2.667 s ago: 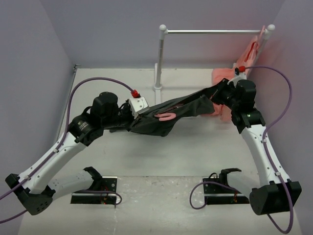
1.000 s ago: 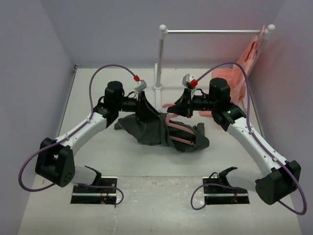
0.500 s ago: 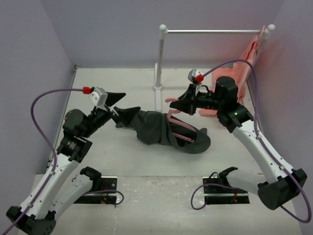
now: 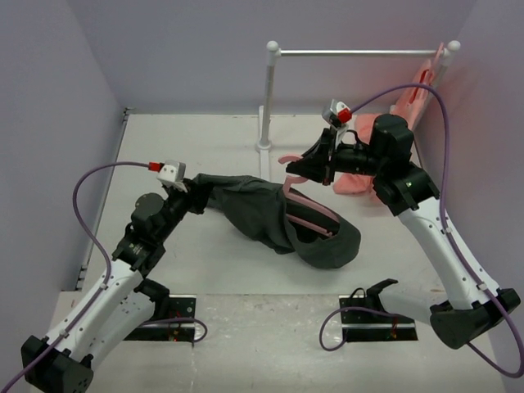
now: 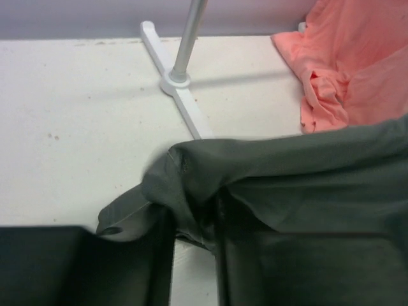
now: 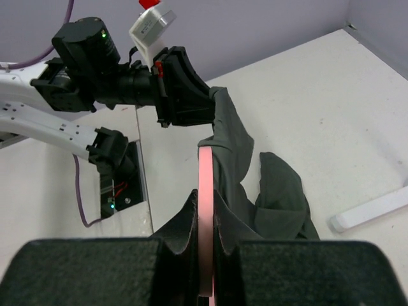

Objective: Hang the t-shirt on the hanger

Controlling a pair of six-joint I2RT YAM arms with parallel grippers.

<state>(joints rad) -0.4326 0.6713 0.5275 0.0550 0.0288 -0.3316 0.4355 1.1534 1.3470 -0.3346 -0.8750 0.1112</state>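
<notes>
The dark grey t-shirt [image 4: 262,214] is held up stretched above the middle of the table, with the pink hanger [image 4: 309,221] partly inside its open end. The hanger's hook [image 4: 288,159] sticks out toward the rack. My right gripper [image 4: 301,169] is shut on the hanger near the hook. In the right wrist view the hanger [image 6: 205,182] runs as a thin pink strip between the fingers of the right gripper [image 6: 205,220], with the t-shirt [image 6: 271,194] draped beside it. My left gripper [image 4: 196,195] is shut on the shirt's left edge. A fold of the t-shirt [image 5: 191,191] is pinched in the left gripper [image 5: 194,245].
A white rack stands at the back, with its post [image 4: 268,98] and bar [image 4: 360,53]. A salmon-pink garment [image 4: 405,110] hangs at its right end and pools on the table. The rack's foot [image 5: 182,95] and that garment [image 5: 344,70] lie beyond the shirt. Black brackets [image 4: 160,315] sit at the near edge.
My left gripper was open beside the shirt's edge and is now shut on it. The shirt is stretched further left. My right gripper has lifted the hanger slightly toward the rack.
</notes>
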